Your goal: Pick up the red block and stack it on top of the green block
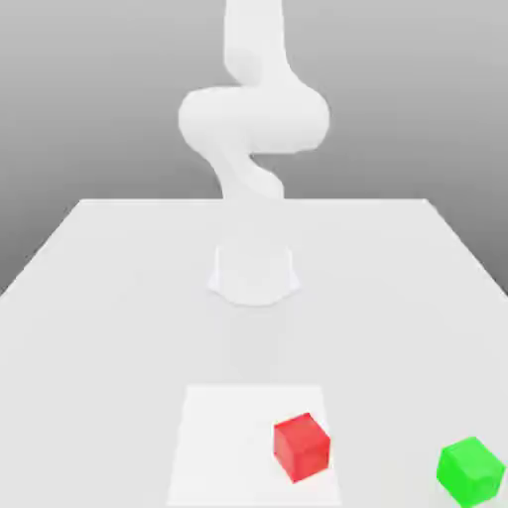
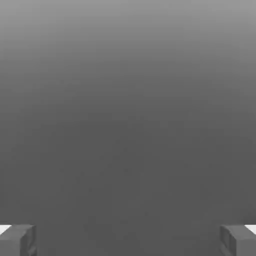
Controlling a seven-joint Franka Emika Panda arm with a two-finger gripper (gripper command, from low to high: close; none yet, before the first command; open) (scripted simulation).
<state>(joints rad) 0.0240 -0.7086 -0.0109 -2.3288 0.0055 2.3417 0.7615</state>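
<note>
The red block [image 1: 301, 446] is a small bright-red cube resting on the white table [image 1: 109, 298], near the front in the exterior view. The green block [image 1: 469, 471] is a cube of the same size, sitting on the table apart from the red one, toward the exterior view's right at the front edge. In the hand view my gripper [image 2: 128, 241] is open: its two grey fingertips [image 2: 20, 241] stand far apart with nothing between them, facing a plain grey background. The white arm [image 1: 253, 119] rises at the back, well away from both blocks.
The arm's round base [image 1: 254, 273] stands mid-table behind the blocks. A lighter square patch [image 1: 218, 446] marks the table surface under the red block. The table's edges run along both sides and the back.
</note>
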